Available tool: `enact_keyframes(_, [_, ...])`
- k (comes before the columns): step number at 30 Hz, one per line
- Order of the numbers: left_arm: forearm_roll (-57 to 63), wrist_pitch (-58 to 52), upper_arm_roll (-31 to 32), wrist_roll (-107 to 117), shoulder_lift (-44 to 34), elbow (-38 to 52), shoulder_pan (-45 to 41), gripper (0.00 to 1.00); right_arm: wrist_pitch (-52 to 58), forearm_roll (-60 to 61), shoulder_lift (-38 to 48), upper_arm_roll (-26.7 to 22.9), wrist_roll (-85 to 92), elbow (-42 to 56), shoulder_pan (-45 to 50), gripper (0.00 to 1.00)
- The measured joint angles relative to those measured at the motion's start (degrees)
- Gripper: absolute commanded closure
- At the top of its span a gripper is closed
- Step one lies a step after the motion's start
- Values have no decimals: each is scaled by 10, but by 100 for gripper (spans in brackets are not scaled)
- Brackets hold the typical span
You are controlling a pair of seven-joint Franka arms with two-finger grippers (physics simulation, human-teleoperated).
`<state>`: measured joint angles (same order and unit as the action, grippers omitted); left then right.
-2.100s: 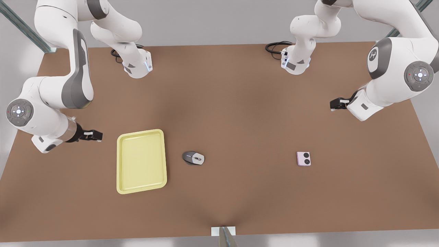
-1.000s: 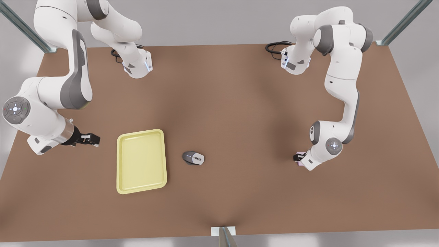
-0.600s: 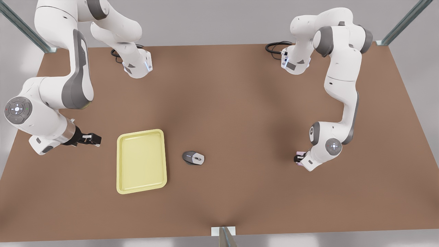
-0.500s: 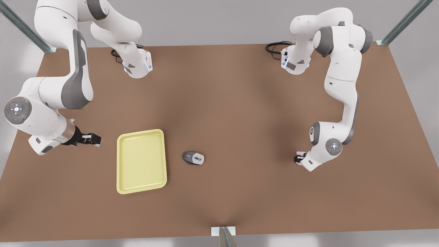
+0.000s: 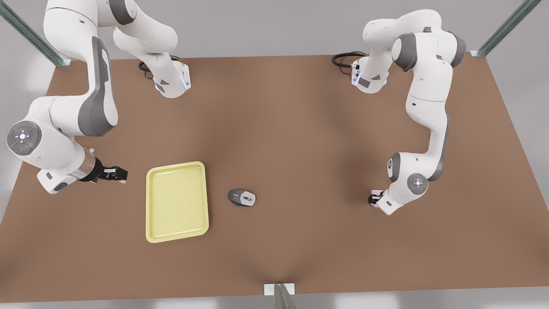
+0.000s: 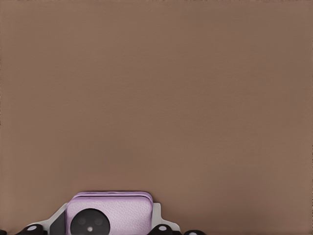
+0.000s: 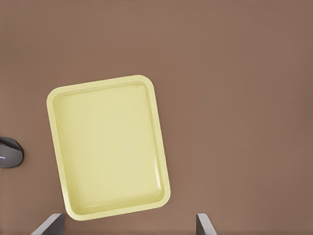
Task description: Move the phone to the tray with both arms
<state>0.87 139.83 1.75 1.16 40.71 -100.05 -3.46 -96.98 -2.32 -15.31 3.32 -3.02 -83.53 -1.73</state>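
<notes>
The left gripper (image 5: 374, 200) is seen low at the front view's right, its fingers (image 6: 157, 215) set against the sides of the phone (image 6: 108, 213), apparently clamped on it. The phone lies on the tabletop (image 5: 300, 141), well apart from the tray (image 5: 176, 201). It is judged light, stiff and slick-edged, best held across its narrow sides. The right gripper (image 5: 112, 174) waits spread apart just beside the tray. A mouse (image 5: 242, 197) lies between.

Left gripper (image 5: 375, 199) come down onto phone (image 6: 108, 212) (fingers flanking it), previously raised
</notes>
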Motion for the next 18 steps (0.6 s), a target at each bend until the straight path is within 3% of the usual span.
enact_keyframes(7, [-2,-48,2,72,-34,23,-124,26,2,-1,0,0,-2,-1,0,0])
enact_keyframes(13, [-11,-158,3,200,38,201,-291,26,3,0,0,2,-2,-1,2,0])
enact_keyframes(18, [-30,-212,2,306,136,352,-367,26,0,1,-4,3,-3,-1,2,0])
